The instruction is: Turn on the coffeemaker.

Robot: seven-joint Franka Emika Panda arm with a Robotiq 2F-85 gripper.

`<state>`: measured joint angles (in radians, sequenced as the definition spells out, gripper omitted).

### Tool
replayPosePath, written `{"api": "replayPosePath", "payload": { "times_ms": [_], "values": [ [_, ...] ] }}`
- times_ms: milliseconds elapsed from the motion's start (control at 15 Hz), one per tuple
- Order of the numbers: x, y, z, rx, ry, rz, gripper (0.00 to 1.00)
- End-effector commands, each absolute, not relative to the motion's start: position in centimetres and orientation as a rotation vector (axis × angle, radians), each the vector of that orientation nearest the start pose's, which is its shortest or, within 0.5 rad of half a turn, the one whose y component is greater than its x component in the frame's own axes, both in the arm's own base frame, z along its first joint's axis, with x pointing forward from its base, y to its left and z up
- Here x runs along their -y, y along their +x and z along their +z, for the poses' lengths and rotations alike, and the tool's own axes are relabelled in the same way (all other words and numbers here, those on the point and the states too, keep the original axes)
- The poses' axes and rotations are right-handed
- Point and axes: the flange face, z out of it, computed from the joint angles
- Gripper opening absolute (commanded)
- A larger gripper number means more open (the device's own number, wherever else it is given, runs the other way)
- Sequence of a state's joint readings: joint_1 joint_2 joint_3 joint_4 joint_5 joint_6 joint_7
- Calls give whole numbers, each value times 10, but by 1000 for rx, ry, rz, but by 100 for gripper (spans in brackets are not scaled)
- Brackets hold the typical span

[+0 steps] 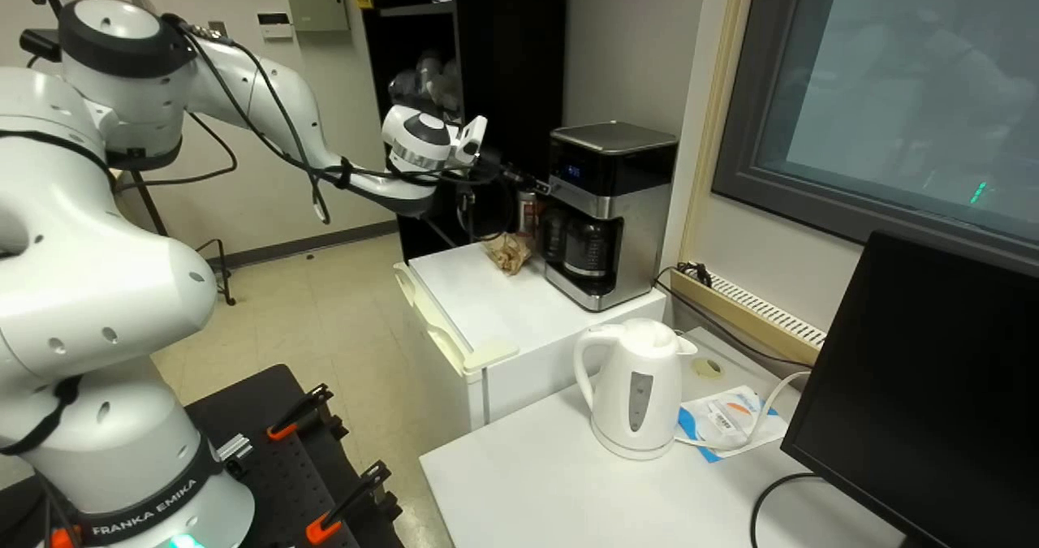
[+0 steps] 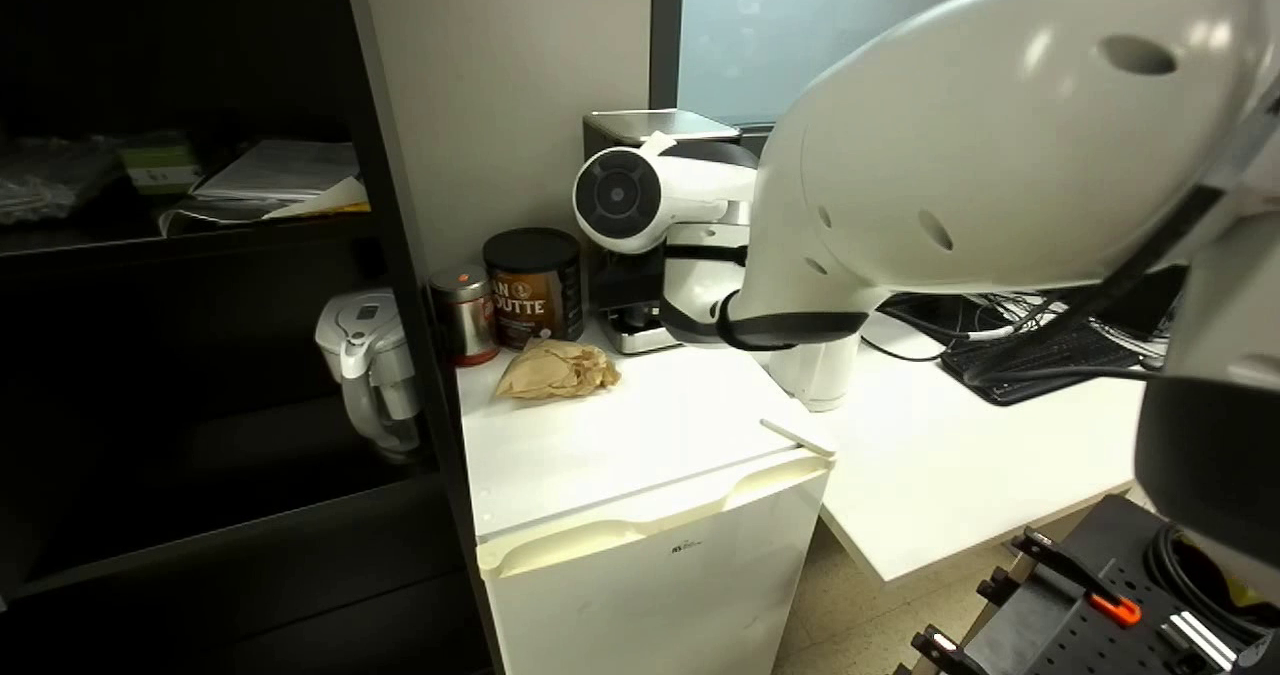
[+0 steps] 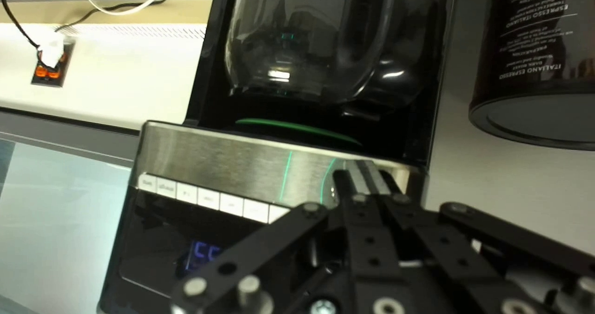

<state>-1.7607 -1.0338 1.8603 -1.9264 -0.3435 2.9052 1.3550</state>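
Note:
The coffeemaker (image 1: pixel 614 170) is a tall black and silver machine standing on the white fridge top. Its blue display (image 3: pixel 202 254) is lit, and a row of white button labels (image 3: pixel 209 198) runs between the display and the silver band. The dark glass carafe (image 1: pixel 587 248) sits inside it and also shows in the wrist view (image 3: pixel 288 49). My gripper (image 3: pixel 365 177) is shut and empty, its tips over one end of the silver band, to the side of the labels. I cannot tell whether they touch. In an exterior view the gripper (image 1: pixel 540 186) is at the machine's front; the arm hides it elsewhere.
A crumpled brown paper bag (image 2: pixel 558 369), a dark coffee can (image 2: pixel 533 290) and a metal tin (image 2: pixel 466 315) stand on the fridge (image 2: pixel 620 435) beside the machine. A white kettle (image 1: pixel 641 394) and a monitor (image 1: pixel 925 386) are on the desk. A black shelf (image 2: pixel 200 515) stands alongside.

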Motion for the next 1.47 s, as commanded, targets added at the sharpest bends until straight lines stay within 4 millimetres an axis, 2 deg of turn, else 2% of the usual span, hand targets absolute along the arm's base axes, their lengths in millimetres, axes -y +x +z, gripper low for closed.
{"api": "replayPosePath", "payload": {
  "times_ms": [0,533,733,1000,1400],
  "values": [
    [-207,634,316,-582,-3013,-1889,1],
    [-196,627,318,-560,-3040,-1864,1],
    [-194,616,315,-501,-3070,-1803,1],
    [-191,582,314,-284,-3117,-1702,0],
    [-184,523,328,20,-3067,-1722,0]
  ]
}}
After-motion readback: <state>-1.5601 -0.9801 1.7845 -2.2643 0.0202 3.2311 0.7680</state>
